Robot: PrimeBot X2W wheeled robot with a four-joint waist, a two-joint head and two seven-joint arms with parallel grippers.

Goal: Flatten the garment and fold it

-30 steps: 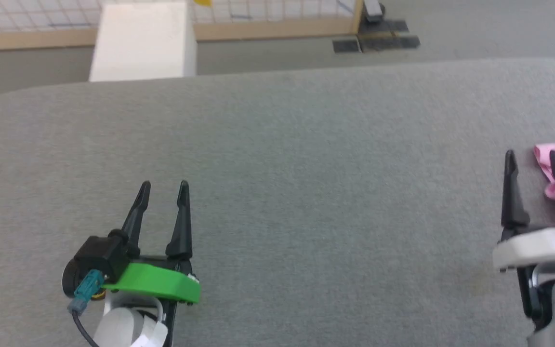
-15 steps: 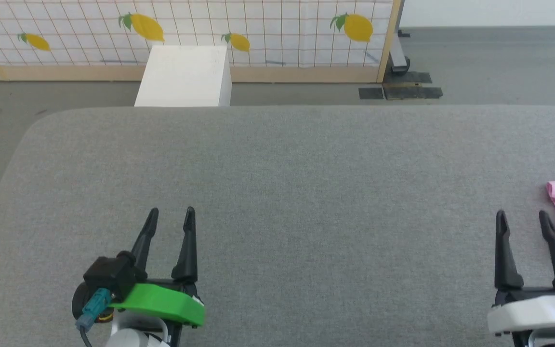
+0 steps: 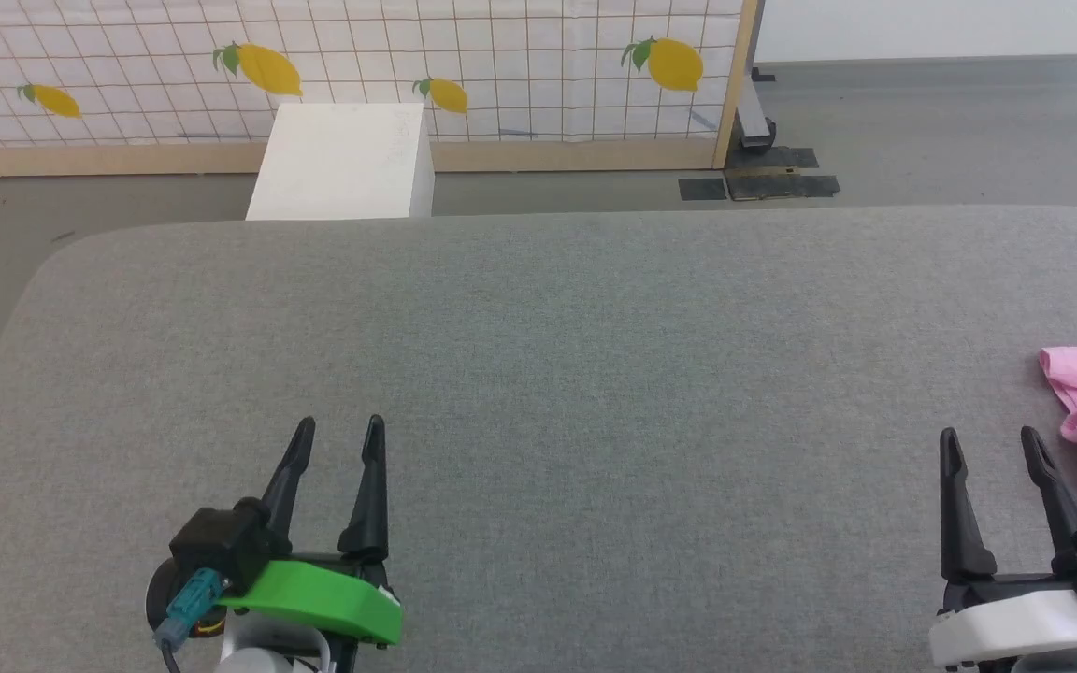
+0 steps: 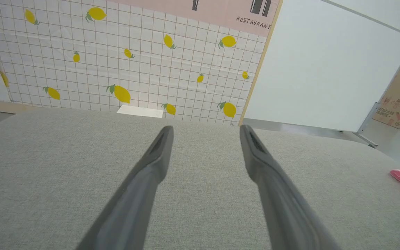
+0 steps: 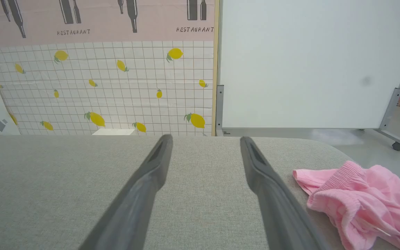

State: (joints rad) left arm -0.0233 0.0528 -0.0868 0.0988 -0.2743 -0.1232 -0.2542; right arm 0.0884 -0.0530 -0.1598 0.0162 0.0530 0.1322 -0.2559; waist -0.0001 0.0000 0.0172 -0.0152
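Garment [image 5: 359,194] crumpled near spread right hand [image 3: 988,437], seemingly not touching.

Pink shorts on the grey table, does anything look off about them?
Yes. The pink shorts lie bunched in a crumpled heap rather than flat, far out at the right side of the grey table, beyond the open right gripper, which is not touching them.

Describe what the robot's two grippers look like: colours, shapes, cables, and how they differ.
The left gripper has two long, tapering black fingers on a bright green plastic bracket, beside a black block with a teal connector and dark cable. The right gripper has matching black fingers on a white bracket.
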